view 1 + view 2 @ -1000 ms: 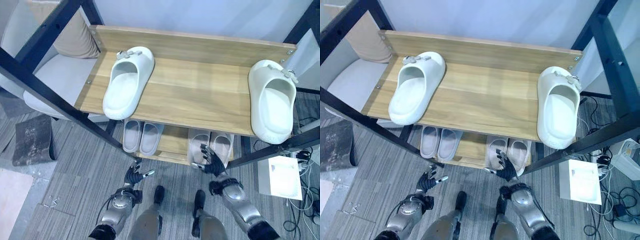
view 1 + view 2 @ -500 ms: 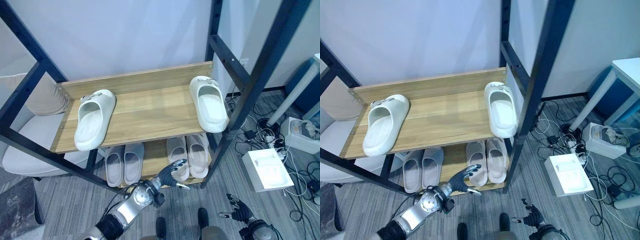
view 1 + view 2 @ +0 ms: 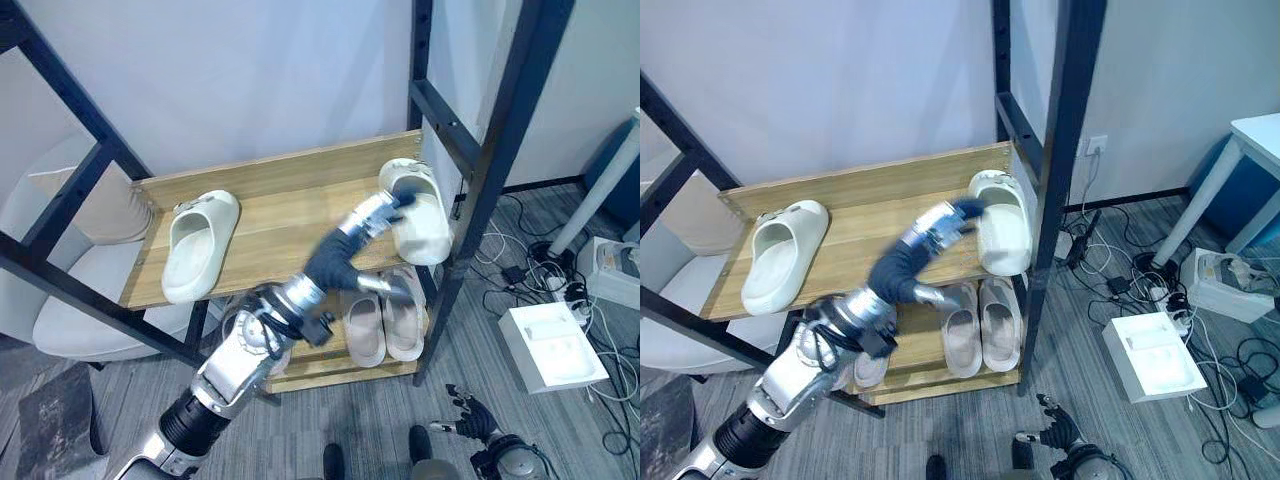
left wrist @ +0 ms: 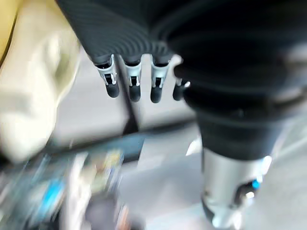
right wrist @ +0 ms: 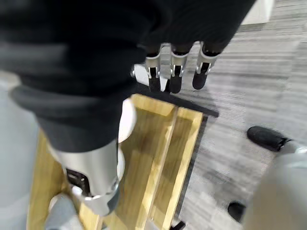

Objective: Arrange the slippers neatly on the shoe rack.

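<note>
Two white slippers sit well apart on the rack's top shelf: the left slipper near the left edge, the right slipper at the right edge, its heel hanging past the front edge. Two more pairs stand on the lower shelf.

The left robot hand reaches up over the top shelf, its fingertips at the right slipper's inner side near the strap. The fingers look straight and spread, and it holds nothing; whether they touch the slipper I cannot tell. In the left wrist view its fingers also show straight. The right robot hand hangs well above the floor, fingers loosely spread, empty.

The slippers look like thick moulded foam: light, fairly stiff with some give, not fragile, and smooth enough to slide on the wood. A push on the side wall should shift one easily, but it may spin if pushed off-centre. To lift, the strap over the toe or the thick side wall at mid-length seems the best hold. The overhanging heel could tip the right slipper off the shelf if nudged forward.
</note>
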Controlling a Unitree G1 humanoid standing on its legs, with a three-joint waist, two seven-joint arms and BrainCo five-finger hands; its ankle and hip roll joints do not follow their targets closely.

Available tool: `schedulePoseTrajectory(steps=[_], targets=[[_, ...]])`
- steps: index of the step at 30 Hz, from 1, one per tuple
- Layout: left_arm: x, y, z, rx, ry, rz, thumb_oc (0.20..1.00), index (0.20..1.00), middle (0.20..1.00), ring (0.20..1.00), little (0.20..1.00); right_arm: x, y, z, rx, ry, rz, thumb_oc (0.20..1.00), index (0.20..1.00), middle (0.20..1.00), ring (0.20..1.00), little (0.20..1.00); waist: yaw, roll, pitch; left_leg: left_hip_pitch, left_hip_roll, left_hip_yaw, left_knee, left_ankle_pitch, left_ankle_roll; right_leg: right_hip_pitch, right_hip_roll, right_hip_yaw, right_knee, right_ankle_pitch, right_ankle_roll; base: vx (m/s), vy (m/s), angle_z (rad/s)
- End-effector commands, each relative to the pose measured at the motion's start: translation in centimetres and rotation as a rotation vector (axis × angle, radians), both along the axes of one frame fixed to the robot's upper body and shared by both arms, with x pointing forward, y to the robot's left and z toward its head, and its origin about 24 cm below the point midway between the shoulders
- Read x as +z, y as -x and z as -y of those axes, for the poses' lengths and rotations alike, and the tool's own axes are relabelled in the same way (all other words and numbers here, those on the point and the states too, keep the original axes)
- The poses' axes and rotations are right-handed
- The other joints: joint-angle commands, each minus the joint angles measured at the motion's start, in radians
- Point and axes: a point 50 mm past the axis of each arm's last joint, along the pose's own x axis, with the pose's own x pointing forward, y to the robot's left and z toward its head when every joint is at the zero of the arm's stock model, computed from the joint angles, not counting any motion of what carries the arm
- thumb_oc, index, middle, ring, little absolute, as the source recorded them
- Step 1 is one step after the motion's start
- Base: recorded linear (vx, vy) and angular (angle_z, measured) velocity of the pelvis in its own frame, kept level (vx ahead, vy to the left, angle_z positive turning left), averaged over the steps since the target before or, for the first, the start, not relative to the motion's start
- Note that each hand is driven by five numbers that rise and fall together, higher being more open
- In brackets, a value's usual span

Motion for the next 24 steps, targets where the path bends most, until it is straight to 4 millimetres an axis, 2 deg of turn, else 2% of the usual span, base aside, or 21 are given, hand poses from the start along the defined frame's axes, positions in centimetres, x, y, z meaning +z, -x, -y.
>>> schedulePoseTrajectory(steps=[1,2,4,5,6,7,9,11,12,15,19,24], targets=[[2.3,-1.1,-4.1,0.347,0.035,0.188,1.000,1.000,1.000,1.000,1.000,1.3,-2.8,-1.4,-0.007,-0.031,0.108,1.000,1.000,1.000,1.000,1.000,0.030,-0.053,0.024,0.048,-0.005,-0.015,0.000,-0.050,-0.033,0.119,-0.028,-0.024,0.002,-0.140,0.041,0.04,-0.023,0.11],[2.4,-1.1,-4.1,0.350,0.034,0.189,1.000,1.000,1.000,1.000,1.000,1.3,-2.9,-1.4,-0.006,-0.032,0.109,1.000,1.000,1.000,1.000,1.000,0.029,-0.053,0.026,0.049,-0.005,-0.016,0.000,-0.051,-0.033,0.120,-0.028,-0.025,0.002,-0.140,0.041,0.04,-0.016,0.10],[1.9,-2.1,-6.5,0.522,0.013,0.182,1.000,1.000,1.000,1.000,1.000,1.2,-3.6,-1.6,-0.032,-0.040,0.114,1.000,1.000,1.000,1.000,1.000,0.039,-0.050,0.015,0.057,-0.005,-0.017,0.000,-0.054,-0.033,0.128,-0.028,-0.025,0.002,-0.143,0.041,0.04,-0.001,0.09],[2.0,-2.1,-6.5,0.524,0.013,0.183,1.000,1.000,1.000,1.000,1.000,1.2,-3.7,-1.6,-0.031,-0.041,0.115,1.000,1.000,1.000,1.000,1.000,0.038,-0.051,0.017,0.058,-0.005,-0.016,0.000,-0.054,-0.033,0.129,-0.028,-0.025,0.002,-0.143,0.041,0.04,0.000,0.09],[1.8,-2.4,-7.4,0.581,-0.002,0.179,1.000,1.000,1.000,1.000,1.000,1.5,-4.2,-1.7,-0.026,-0.031,0.129,1.000,1.000,1.000,1.000,1.000,0.042,-0.049,0.015,0.058,-0.005,-0.017,0.000,-0.054,-0.033,0.129,-0.029,-0.025,0.002,-0.143,0.041,0.00,0.000,0.00],[1.6,-3.0,-9.2,0.723,-0.095,0.196,1.000,1.000,1.000,1.000,1.000,2.1,-5.3,-1.7,-0.023,-0.026,0.162,1.000,1.000,1.000,1.000,1.000,0.049,-0.047,0.014,0.059,-0.006,-0.018,0.000,-0.048,-0.033,0.130,-0.029,-0.029,0.002,-0.138,0.041,0.03,0.004,0.00],[1.5,-2.8,-9.3,0.735,-0.092,0.204,1.000,1.000,1.000,1.000,1.000,2.3,-5.5,-1.8,-0.026,-0.033,0.170,1.000,1.000,1.000,1.000,1.000,0.051,-0.047,0.012,0.063,-0.006,-0.020,0.000,-0.056,-0.032,0.134,-0.029,-0.030,0.002,-0.145,0.041,0.04,-0.004,-0.06],[0.6,-3.4,-11.1,0.872,-0.220,0.193,1.000,1.000,1.000,1.000,1.000,2.9,-6.0,-1.5,-0.035,-0.037,0.206,1.000,1.000,1.000,1.000,1.000,0.054,-0.046,0.009,0.066,-0.006,-0.022,0.000,-0.058,-0.031,0.138,-0.030,-0.032,0.002,-0.147,0.041,0.05,-0.006,0.05],[0.2,-3.7,-12.8,1.015,-0.400,0.228,1.000,1.000,1.000,1.000,1.000,3.4,-6.4,-1.3,-0.042,-0.041,0.236,1.000,1.000,1.000,1.000,1.000,0.055,-0.045,0.008,0.066,-0.006,-0.024,0.000,-0.060,-0.031,0.140,-0.028,-0.033,0.002,-0.150,0.041,0.05,-0.001,0.11],[0.0,-3.7,-13.7,1.109,-0.535,0.282,1.000,1.000,1.000,1.000,1.000,3.8,-6.5,-1.2,-0.054,-0.056,0.257,1.000,1.000,1.000,1.000,1.000,0.056,-0.048,0.009,0.067,-0.007,-0.027,0.000,-0.062,-0.030,0.141,-0.027,-0.033,0.002,-0.152,0.042,0.03,-0.002,0.06],[-0.6,-4.1,-15.8,1.276,-0.807,0.346,1.000,1.000,1.000,1.000,1.000,3.9,-6.1,-1.2,-0.057,-0.064,0.267,1.000,1.000,1.000,1.000,1.000,0.052,-0.051,0.008,0.065,-0.007,-0.026,0.000,-0.066,-0.028,0.137,-0.025,-0.031,0.002,-0.155,0.044,0.01,-0.001,0.01],[-0.7,-4.5,-16.8,1.366,-0.983,0.399,1.000,1.000,1.000,1.000,1.000,3.5,-5.6,-1.3,-0.055,-0.078,0.253,1.000,1.000,1.000,1.000,1.000,0.043,-0.055,0.008,0.060,-0.004,-0.023,0.000,-0.069,-0.027,0.129,-0.024,-0.028,0.002,-0.154,0.045,0.01,-0.003,-0.01]])
